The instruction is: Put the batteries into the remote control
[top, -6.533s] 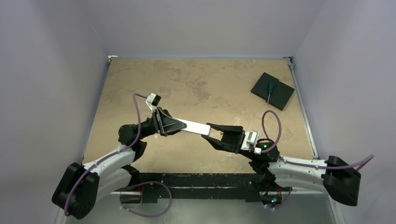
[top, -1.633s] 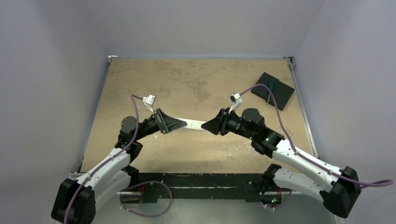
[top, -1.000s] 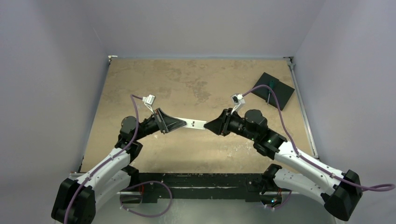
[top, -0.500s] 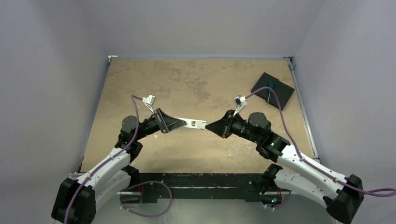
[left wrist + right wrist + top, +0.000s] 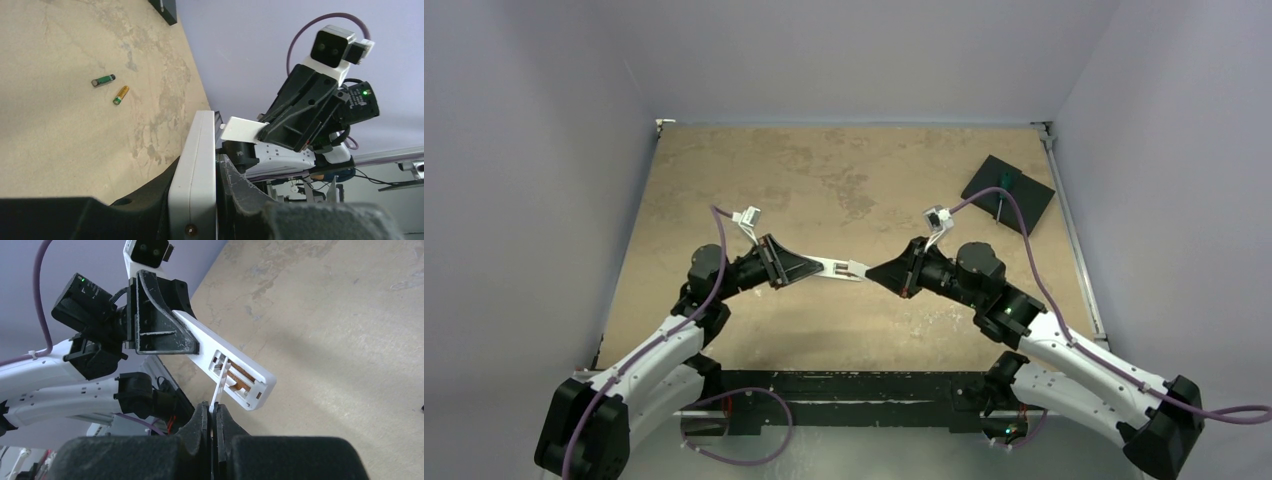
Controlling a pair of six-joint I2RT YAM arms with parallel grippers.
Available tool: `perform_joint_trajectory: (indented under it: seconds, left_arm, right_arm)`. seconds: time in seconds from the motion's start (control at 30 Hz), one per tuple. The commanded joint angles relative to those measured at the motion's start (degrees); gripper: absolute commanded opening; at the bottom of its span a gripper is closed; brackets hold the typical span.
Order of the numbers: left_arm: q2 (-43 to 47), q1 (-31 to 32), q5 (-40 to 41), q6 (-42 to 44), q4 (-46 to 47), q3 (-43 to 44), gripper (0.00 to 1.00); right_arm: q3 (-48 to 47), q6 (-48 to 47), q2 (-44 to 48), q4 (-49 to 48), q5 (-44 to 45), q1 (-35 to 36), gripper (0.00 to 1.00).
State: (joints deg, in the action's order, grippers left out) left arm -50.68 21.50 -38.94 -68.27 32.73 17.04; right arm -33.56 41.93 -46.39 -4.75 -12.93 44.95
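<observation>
Two pincers meet above the desk point(image 5: 844, 170)

The left pincer point(image 5: 796, 268) grips the remote control point(image 5: 837, 268), held off the desk near its middle, with the battery recess uncovered. At the remote's three o'clock end, the right pincer point(image 5: 871, 272) is clenched on a thin white cover point(image 5: 218, 387). In the left wrist view, toward ten o'clock, the dark battery point(image 5: 103, 80) and gold battery point(image 5: 120, 94) lie loose on the desk.

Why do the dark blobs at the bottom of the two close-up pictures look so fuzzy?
Left wrist view: its own fingers are too close to focus and blur, while the batteries are sharp. Right wrist view: the same blur on the fingers pinching the cover; the remote is crisp.
</observation>
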Motion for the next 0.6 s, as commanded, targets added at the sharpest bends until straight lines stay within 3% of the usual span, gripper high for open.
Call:
perform_joint_trajectory:
  seconds: [0.0,0.57]
  left_arm:
    - [0.32,-0.05,2.09,5.55,-6.02,3.41,0.00]
    - [-2.10,-0.05,3.71,12.17,-14.20,4.46,0.00]
  right_arm:
    - [-1.96,-2.72,1.48,1.36,2.23,-0.15,0.00]
    - [-8.29,-9.94,-4.49,9.54,10.11,-1.04,0.00]
